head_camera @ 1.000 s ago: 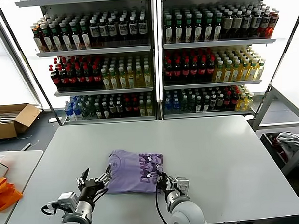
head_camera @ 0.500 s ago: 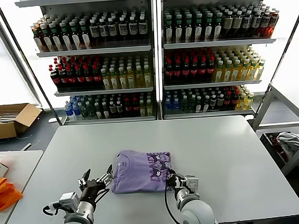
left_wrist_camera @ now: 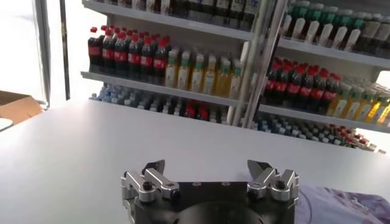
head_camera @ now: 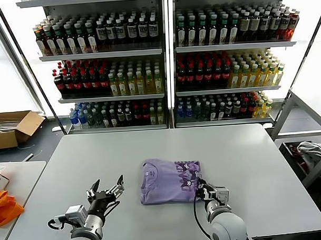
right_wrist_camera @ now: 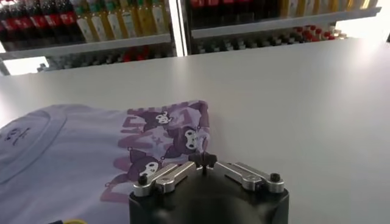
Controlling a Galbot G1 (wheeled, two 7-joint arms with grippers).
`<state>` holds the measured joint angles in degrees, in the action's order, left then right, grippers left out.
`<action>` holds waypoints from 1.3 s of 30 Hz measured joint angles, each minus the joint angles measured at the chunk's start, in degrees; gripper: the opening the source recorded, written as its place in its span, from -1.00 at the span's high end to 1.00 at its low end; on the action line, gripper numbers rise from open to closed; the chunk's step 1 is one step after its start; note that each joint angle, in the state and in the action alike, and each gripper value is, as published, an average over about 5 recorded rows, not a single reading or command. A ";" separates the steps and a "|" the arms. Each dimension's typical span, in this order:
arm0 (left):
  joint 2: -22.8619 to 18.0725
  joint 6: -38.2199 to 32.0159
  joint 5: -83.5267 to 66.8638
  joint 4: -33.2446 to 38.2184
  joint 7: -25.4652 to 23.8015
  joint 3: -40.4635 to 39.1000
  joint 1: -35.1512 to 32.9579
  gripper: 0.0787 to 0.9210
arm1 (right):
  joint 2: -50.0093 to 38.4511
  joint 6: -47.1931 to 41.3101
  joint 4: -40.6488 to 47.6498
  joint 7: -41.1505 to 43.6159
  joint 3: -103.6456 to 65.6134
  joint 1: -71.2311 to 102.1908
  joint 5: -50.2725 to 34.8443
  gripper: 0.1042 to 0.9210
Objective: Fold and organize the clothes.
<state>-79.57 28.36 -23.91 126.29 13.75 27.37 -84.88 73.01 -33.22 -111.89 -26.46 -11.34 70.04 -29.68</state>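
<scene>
Lying folded: lavender T-shirt [head_camera: 168,181], purple print; right pincer [head_camera: 200,186] pinching edge; left pincer [head_camera: 106,187] agape.

The head camera looks down from above the white rectangular table [head_camera: 246,159]; both wrist cameras sit low, facing bottle-filled metal shelves [left_wrist_camera: 201,91].

You see a white rectangular worktop [head_camera: 246,154], metal shelves of coloured bottles [head_camera: 111,79] behind, and an open cardboard box [head_camera: 13,128] left.

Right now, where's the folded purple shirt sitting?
In the head view, the folded purple shirt lies near the table's middle, right pincer shut on its corner, left pincer apart.
</scene>
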 measured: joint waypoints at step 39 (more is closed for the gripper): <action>0.62 -3.05 3.56 1.68 -0.81 1.85 -1.76 -0.77 | 3.44 0.83 11.61 7.15 15.29 -15.22 13.78 -0.76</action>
<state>-78.95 25.31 -20.35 127.97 12.93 29.22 -86.64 76.45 -32.39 -100.28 -19.30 3.95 54.82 -15.89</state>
